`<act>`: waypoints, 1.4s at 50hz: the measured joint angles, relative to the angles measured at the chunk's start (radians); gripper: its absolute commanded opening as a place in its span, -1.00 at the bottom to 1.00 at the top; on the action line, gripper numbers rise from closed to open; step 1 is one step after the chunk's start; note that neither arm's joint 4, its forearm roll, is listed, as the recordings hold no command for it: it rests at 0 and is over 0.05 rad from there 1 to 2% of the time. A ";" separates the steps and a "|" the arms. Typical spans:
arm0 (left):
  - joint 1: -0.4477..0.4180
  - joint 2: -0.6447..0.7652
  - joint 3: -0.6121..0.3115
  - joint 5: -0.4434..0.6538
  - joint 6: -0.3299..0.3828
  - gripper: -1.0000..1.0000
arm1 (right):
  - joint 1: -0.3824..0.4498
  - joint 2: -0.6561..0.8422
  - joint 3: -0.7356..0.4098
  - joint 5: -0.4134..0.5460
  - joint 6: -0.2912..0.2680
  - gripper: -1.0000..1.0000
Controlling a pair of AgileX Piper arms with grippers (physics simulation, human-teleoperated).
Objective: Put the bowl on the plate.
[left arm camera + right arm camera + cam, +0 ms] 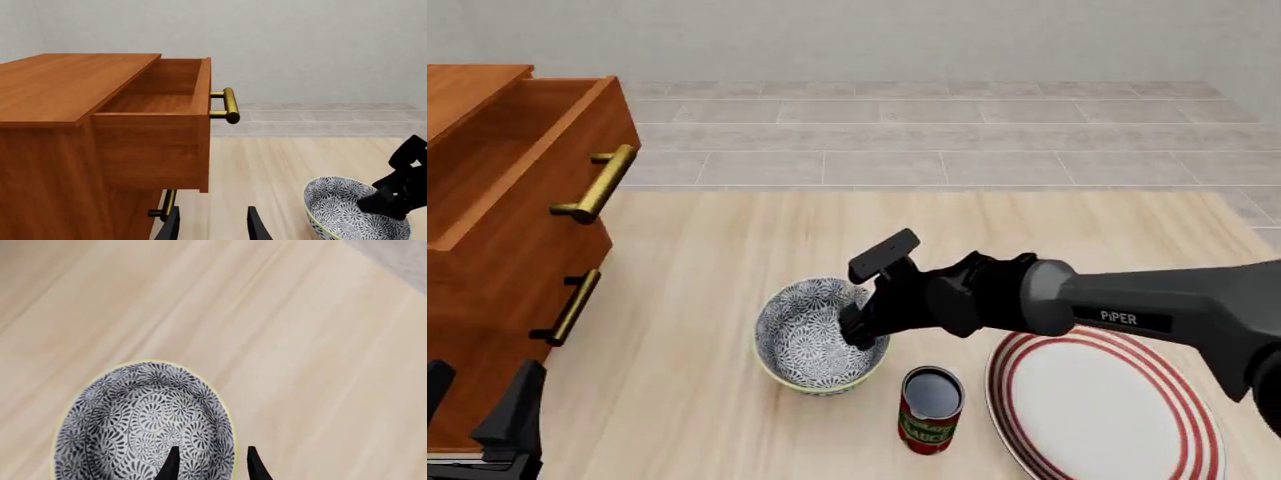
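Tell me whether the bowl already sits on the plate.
No: in the front view the bowl stands on the table, left of the plate, with the can between them.

Bowl (814,335) glazed ceramic; plate (1101,405) glossy; cabinet (507,220) warm wood, brass handles (597,184); table (734,250) pale matt wood.

I see the bowl (815,335) mid-worktop (694,260), the can (930,410) just right and nearer me, the plate (1108,400) further right, and the drawer cabinet (494,230) at far left.
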 measured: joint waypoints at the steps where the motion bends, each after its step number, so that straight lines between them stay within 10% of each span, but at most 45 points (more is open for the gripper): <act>1: 0.000 0.000 0.000 0.000 0.000 1.00 | 0.000 0.002 0.000 -0.001 0.001 1.00; 26: 0.000 0.000 0.000 0.000 0.000 1.00 | -0.008 0.041 0.028 -0.033 0.010 1.00; 27: 0.000 0.000 0.000 0.000 0.000 1.00 | -0.008 0.041 0.029 -0.034 0.011 -1.00; 70: 0.000 0.000 0.000 0.000 0.000 1.00 | -0.020 -0.003 -0.008 -0.002 -0.025 -1.00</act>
